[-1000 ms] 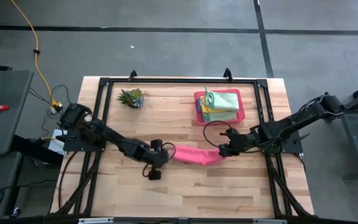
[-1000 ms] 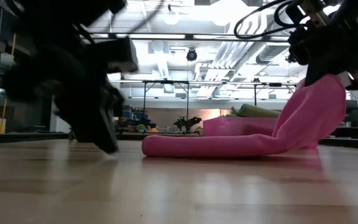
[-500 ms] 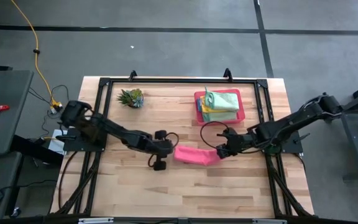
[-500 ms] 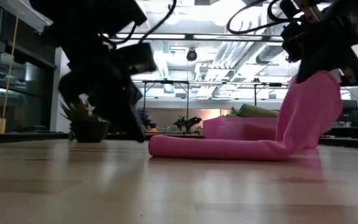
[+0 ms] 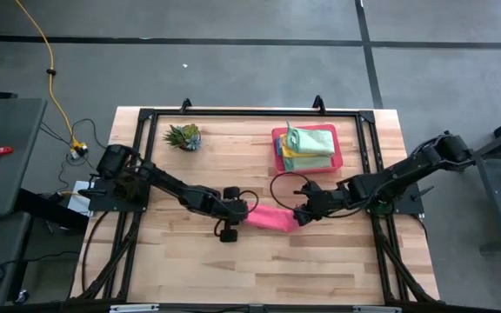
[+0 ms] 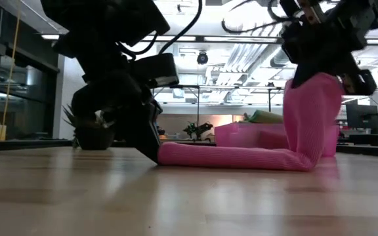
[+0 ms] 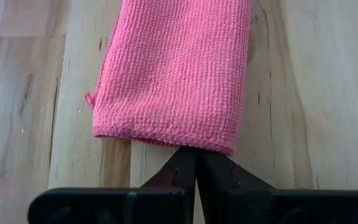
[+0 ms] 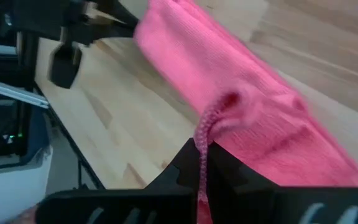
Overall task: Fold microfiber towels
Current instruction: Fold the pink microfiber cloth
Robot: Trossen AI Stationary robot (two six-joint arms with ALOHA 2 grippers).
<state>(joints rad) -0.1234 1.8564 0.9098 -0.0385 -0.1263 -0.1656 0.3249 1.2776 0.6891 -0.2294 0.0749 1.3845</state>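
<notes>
So the pink towel point(image 5: 272, 217) lies mid-desk point(image 5: 259, 269), long axis running left-right between the arms. Right gripper point(image 5: 300, 216) is clenched on its lifted right end; left gripper point(image 5: 242, 211), pinched closed, presses at the left end.

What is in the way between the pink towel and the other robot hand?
Nothing visible. The shut left gripper sits right at the near edge of the pink towel, with only bare table around it. The right gripper lifts the other end.
</notes>
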